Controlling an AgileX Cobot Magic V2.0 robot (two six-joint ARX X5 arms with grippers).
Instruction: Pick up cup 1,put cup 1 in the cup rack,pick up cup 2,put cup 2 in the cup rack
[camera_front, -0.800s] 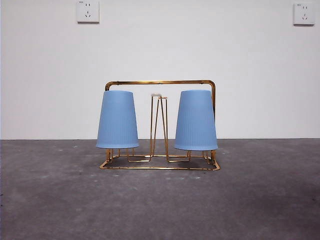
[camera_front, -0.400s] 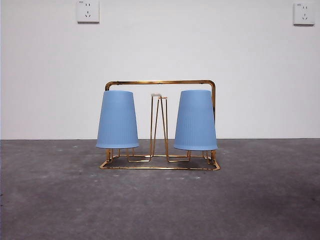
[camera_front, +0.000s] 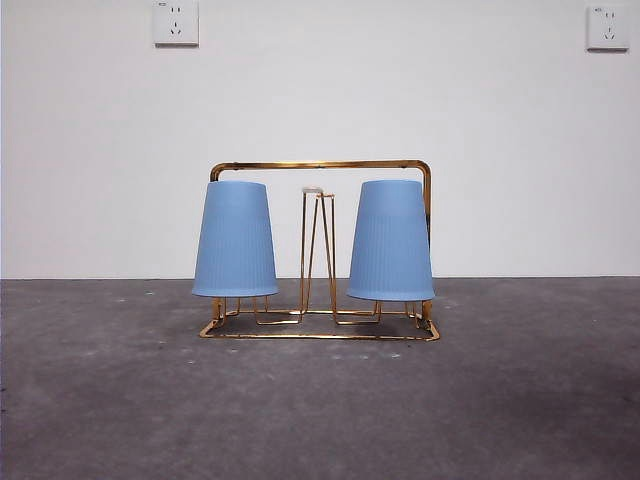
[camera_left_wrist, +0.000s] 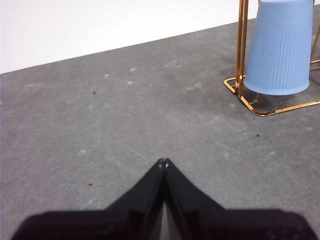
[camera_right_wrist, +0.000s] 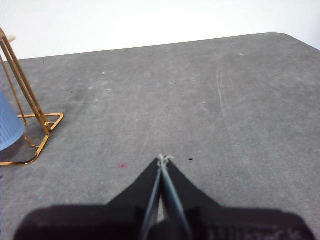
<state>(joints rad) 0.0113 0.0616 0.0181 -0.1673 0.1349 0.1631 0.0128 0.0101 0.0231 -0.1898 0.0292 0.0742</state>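
Left cup (camera_front: 235, 240) sits upside down on cup rack (camera_front: 320, 166), left side, over a prong. Right cup (camera_front: 391, 241) same on the right side, just beside the frame post. Centre hairpin prong (camera_front: 318, 250) bare btwn them. Both cups racked, so task looks done.

Cups prob light thin plastic, ribbed walls give some grip, smooth rim; squeeze too hard & they'd flex. Best hold: mid wall, lift straight up off prong.

Left tool (camera_left_wrist: 163, 163) clenched, empty, low over table (camera_front: 100, 400), well apart from rack. Right tool (camera_right_wrist: 162, 160) also clenched, holding nothing, away on the other side.
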